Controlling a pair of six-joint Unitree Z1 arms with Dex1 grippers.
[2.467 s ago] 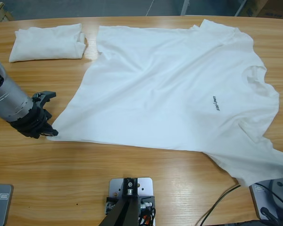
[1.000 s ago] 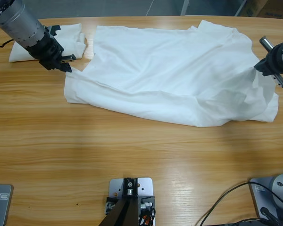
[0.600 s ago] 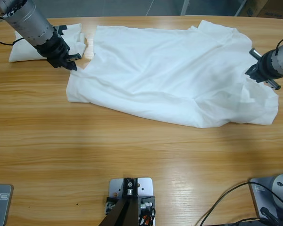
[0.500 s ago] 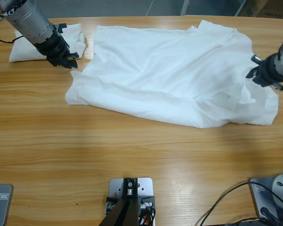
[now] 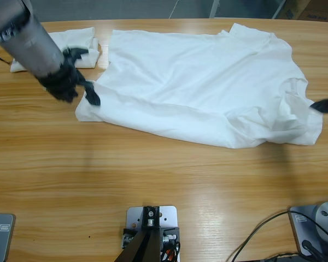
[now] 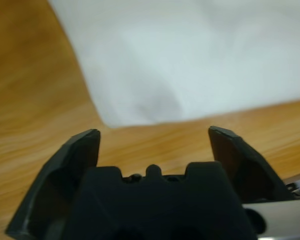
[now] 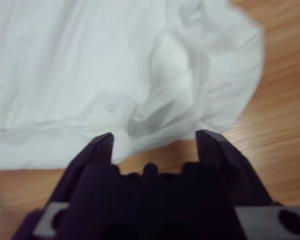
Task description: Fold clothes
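- The T-shirt (image 5: 208,87) is lying on the wooden table (image 5: 153,180), folded over on itself lengthwise, with its doubled front edge running from the left corner to the bunched right end.
- A second white garment, the folded garment (image 5: 54,43), is sitting at the table's far left, just beside the T-shirt's upper left corner and partly hidden by the left arm (image 5: 27,38).
- The left gripper (image 5: 79,82) is hovering at the T-shirt's left corner; its jaws are standing spread apart with nothing between them. In the left wrist view the left gripper (image 6: 152,145) is pointing at the cloth corner (image 6: 140,107), with bare table showing between the jaw tips and the cloth.
- The right gripper (image 5: 325,106) is showing at the right edge of the high view, just beside the bunched right end of the T-shirt.
- In the right wrist view the right gripper (image 7: 155,145) is holding its jaws apart and empty, facing the wrinkled fold (image 7: 165,100) of cloth.
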